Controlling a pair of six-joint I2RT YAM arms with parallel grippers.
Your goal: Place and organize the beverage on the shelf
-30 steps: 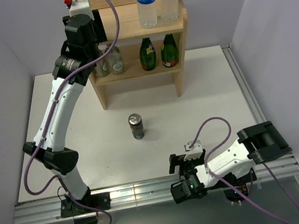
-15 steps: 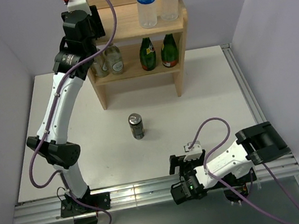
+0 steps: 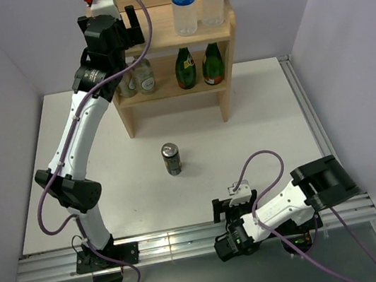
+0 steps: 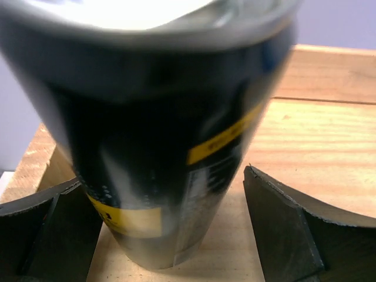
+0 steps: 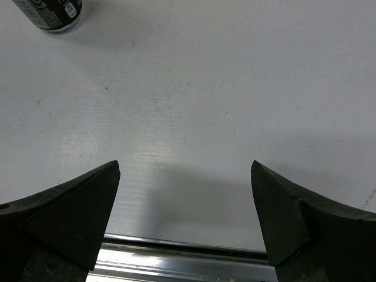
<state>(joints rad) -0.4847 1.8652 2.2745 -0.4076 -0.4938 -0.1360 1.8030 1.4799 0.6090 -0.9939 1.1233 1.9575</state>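
Observation:
A dark can (image 4: 158,135) with a yellow label stands on the wooden top of the shelf (image 4: 317,135). My left gripper (image 4: 161,176) is open around it, and a clear gap shows at the right finger. From above, the left gripper (image 3: 128,23) is at the left end of the shelf's (image 3: 165,39) top tier and hides that can. Two water bottles (image 3: 184,2) stand at the top right. Two green bottles (image 3: 186,68) stand on the lower tier. A second dark can (image 3: 171,159) stands on the table. My right gripper (image 3: 234,204) is open and empty near the front edge.
Two clear glass bottles (image 3: 143,75) stand at the left of the lower tier. The second can (image 5: 50,14) is far beyond the right gripper (image 5: 185,170). A metal rail (image 3: 189,241) runs along the table's front edge. Grey walls close in both sides.
My left gripper has opened and let go of the can on the shelf's top tier, after shifting a little to the right. The right arm has barely moved.

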